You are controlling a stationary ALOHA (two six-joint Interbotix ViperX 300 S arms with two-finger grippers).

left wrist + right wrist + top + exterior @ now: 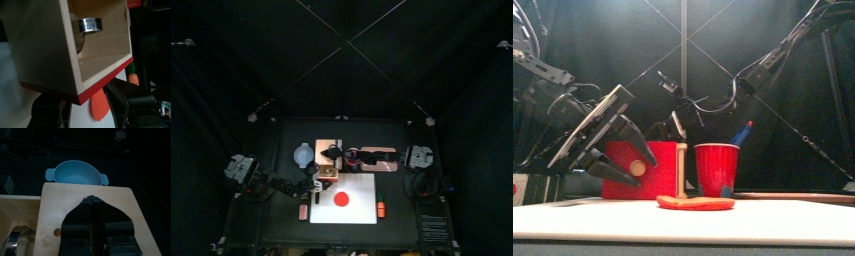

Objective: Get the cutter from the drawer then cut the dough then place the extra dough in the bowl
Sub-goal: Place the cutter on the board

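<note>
Cutter (89, 24) lying in the open drawer (100, 62) of the wooden box (67, 213), toward the inner end, not yet lifted. Left gripper (87, 100) at the drawer's red front, jaws spread wide to either side, nothing pinched between them. Right gripper (91, 202) on the box's top, jaws pressed together to a point and empty, probably steadying the box. Bowl (75, 173) just left of the box. Dough (696, 203) flat on the white board (365, 190) in front of it, uncut.

Judging by looks: a thin metal ring, light and stiff, smooth enough to slip or skate along the wood if nudged. Little risk of breaking, some risk of tipping or sliding off toward a corner. Wire handle not made out here. Best hold likely across the rim wall, one jaw inside the ring and one outside, or on the handle if visible on approach. Reach in through the drawer's open top, clear of the side walls. Dough, by contrast, soft and likely to sag or tear.
</note>
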